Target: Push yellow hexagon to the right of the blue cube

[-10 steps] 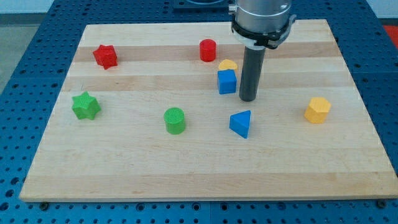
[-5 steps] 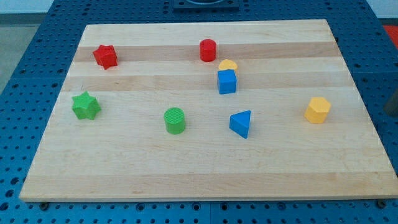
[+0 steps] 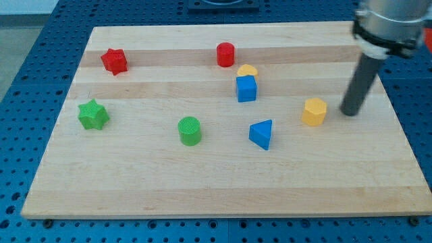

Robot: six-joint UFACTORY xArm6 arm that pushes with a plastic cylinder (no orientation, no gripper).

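Observation:
The yellow hexagon (image 3: 314, 111) lies on the wooden board (image 3: 135, 182), right of centre. The blue cube (image 3: 246, 88) stands to its left and slightly higher in the view, about a hundred pixels away. My tip (image 3: 349, 113) rests on the board just to the right of the yellow hexagon, with a small gap between them. The dark rod rises from it toward the view's top right.
A yellow half-round block (image 3: 247, 70) touches the blue cube's top side. A red cylinder (image 3: 225, 54) is above it. A blue triangle (image 3: 261, 133) lies below the cube. A green cylinder (image 3: 190, 130), green star (image 3: 92, 115) and red star (image 3: 114, 61) are at the left.
The rod left the spot beside the blue cube, went out of view, and now stands right of the yellow hexagon. The hexagon has moved left and slightly up.

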